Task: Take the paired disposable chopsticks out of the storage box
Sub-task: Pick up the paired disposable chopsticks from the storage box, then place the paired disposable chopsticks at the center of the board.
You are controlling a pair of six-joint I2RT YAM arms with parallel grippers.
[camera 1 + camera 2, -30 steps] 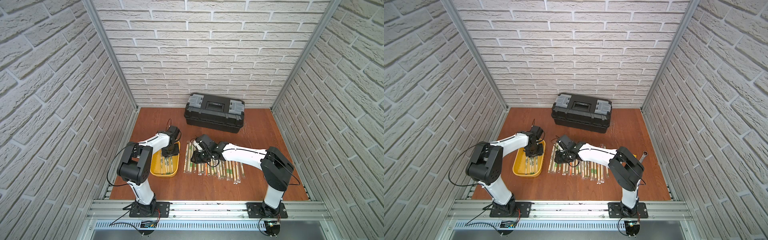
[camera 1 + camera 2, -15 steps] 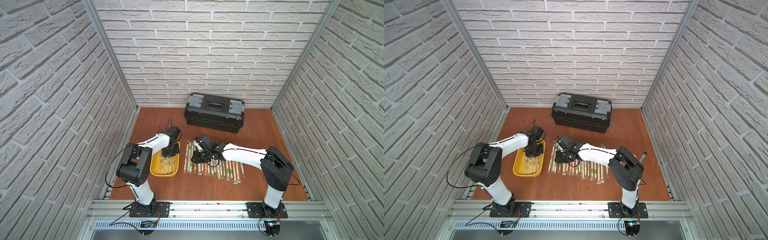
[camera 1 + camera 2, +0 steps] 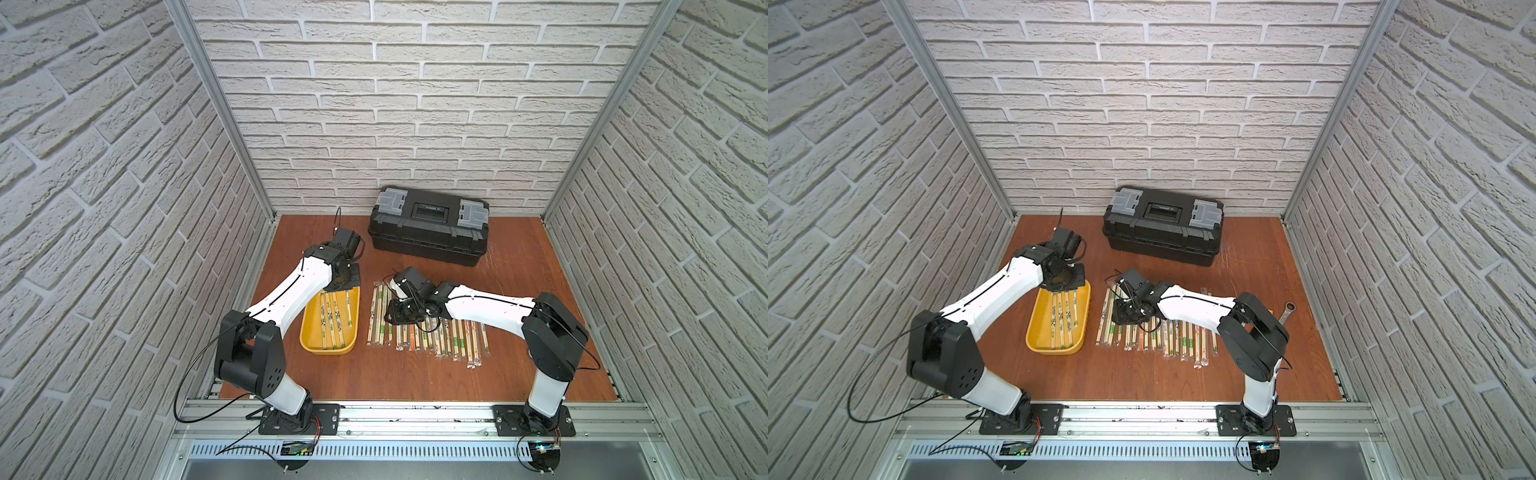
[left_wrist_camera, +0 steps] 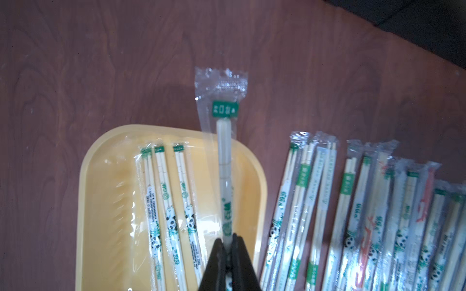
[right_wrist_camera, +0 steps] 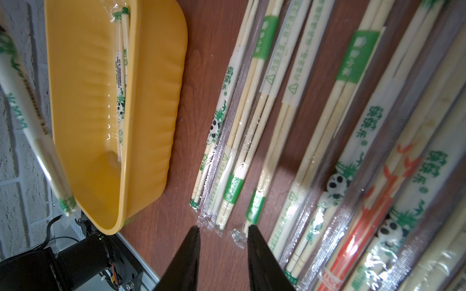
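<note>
The left pincer [image 4: 228, 241] is clenched on one set of the paired disposable chopsticks [image 4: 224, 156], gripping it partway along its length. This set is a thin, pale bamboo pair inside a clear, crinkly plastic sleeve with green print. Its long axis runs straight out from the pincer tips. Its crimped sleeve end pokes past the short, rounded rim of the storage box [image 4: 85, 191], out over the wood.

The storage box is a shallow yellow plastic tray with rounded corners and a glossy, faintly ribbed floor. Three more sleeved pairs [image 4: 169, 201] lie flat inside it, side by side along the tray's long side.

In both top views the tray [image 3: 309, 332] sits on the reddish-brown wood-grain surface [image 3: 415, 374]. Just beside it, a row of sleeved pairs [image 3: 428, 332] lies on the wood, roughly parallel to the tray's long side. Their prints are green, orange, and black-and-white pandas.

The right pincer [image 5: 223, 234] is released, holding nothing. Its dark jaws stand apart over bare wood at the ends of the sleeves.

A black hard-plastic toolbox [image 3: 428, 232] with grey latches stands by the brick-patterned back wall.
</note>
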